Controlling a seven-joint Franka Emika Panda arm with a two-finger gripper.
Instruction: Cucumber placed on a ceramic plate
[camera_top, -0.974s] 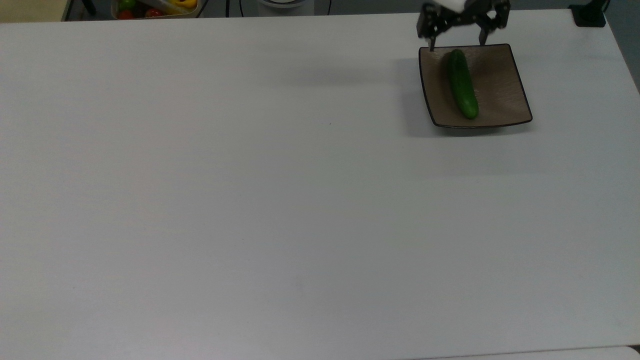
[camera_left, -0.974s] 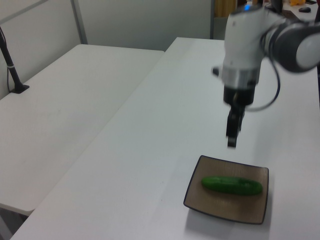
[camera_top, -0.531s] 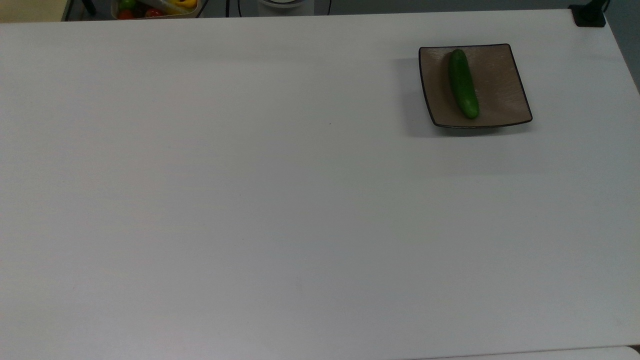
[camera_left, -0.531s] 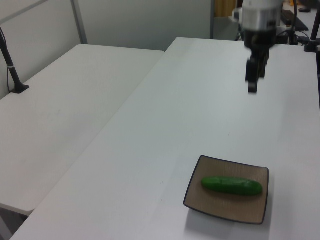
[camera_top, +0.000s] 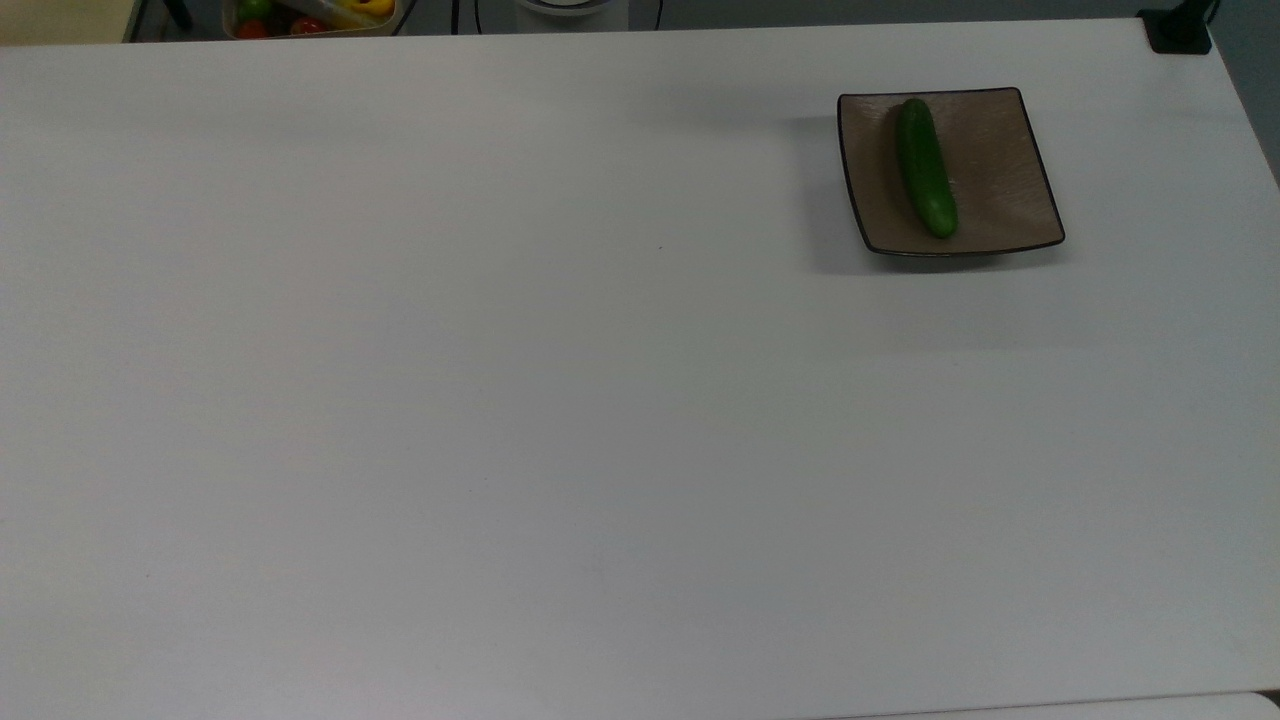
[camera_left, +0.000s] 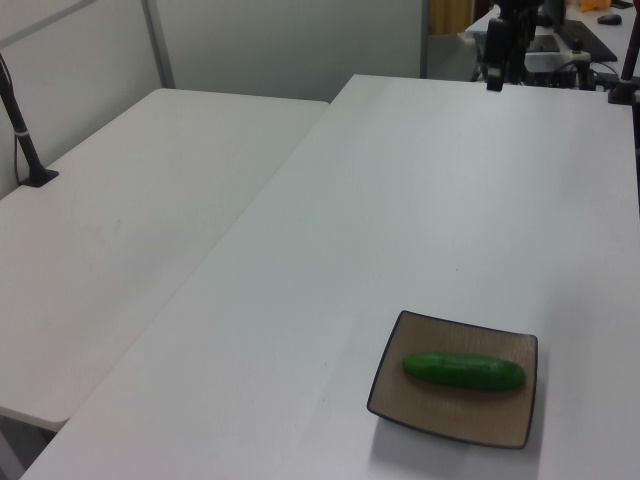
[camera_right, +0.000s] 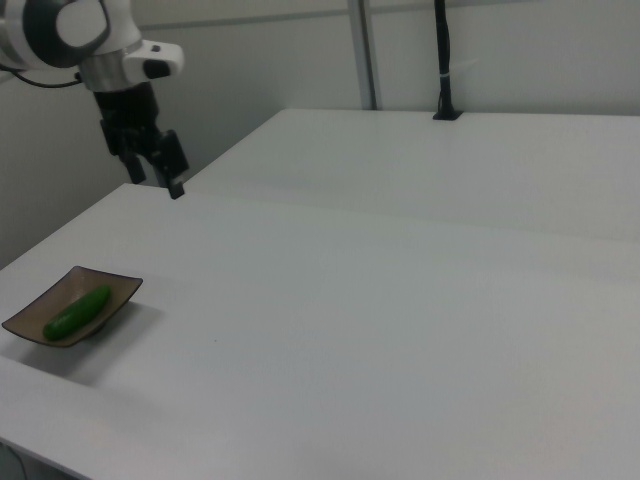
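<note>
The dark green cucumber (camera_top: 925, 166) lies lengthwise on the square brownish ceramic plate (camera_top: 1000, 170) near the top view's upper right corner. In the left view the cucumber (camera_left: 463, 371) rests across the plate (camera_left: 495, 418) at the lower right. In the right view the cucumber (camera_right: 77, 312) sits on the plate (camera_right: 28, 323) at the lower left. My gripper (camera_right: 155, 180) hangs high above the table and well away from the plate, open and holding nothing. The gripper (camera_left: 494, 78) is at the left view's top edge.
A bin of coloured vegetables (camera_top: 310, 14) sits beyond the table's far edge at the top view's upper left. A black clamp (camera_top: 1178, 30) holds the upper right corner. A second white table (camera_left: 130, 210) with a black pole (camera_left: 20, 125) stands at the left view's left.
The gripper has lifted off the plate's far edge and drawn back, out of the top view and up to the left view's top edge. The cucumber and plate have stayed put.
</note>
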